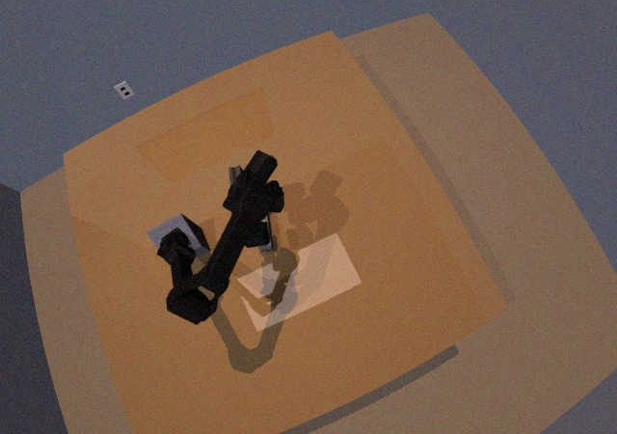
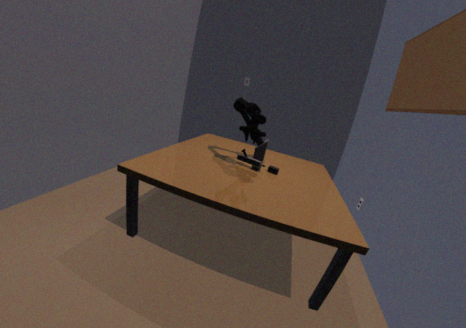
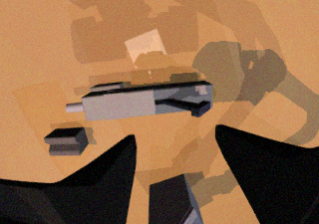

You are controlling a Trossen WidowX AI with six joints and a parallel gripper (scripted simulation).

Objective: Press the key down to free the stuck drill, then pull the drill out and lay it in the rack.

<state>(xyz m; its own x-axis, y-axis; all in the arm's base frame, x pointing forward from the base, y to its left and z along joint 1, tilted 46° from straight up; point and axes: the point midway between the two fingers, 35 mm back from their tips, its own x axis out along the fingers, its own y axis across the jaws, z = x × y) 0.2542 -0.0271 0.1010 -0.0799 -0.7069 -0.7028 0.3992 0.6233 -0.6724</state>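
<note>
The key [image 3: 200, 109] [image 2: 243, 152] is a dark lever on a long grey holder [image 3: 120, 106] [image 2: 245, 159], near one end. It stands up at a slant in the exterior view. The drill [image 3: 74, 108] shows as a short pale rod sticking out of the holder's other end; the rest is hidden inside. The rack [image 3: 66, 142] [image 2: 273, 170] [image 1: 235, 174] is a small dark grooved block, empty, a little beyond the drill end. My gripper [image 3: 175, 135] [image 2: 250, 141] is open and empty, above the key end of the holder, touching nothing visible.
A tall grey and dark block [image 3: 166, 201] [image 2: 260, 153] stands beside the holder, near the arm's base; the top view shows it partly under the arm. Arm shadows and a bright patch of light lie across the wooden table [image 1: 398, 250] [image 2: 293, 200].
</note>
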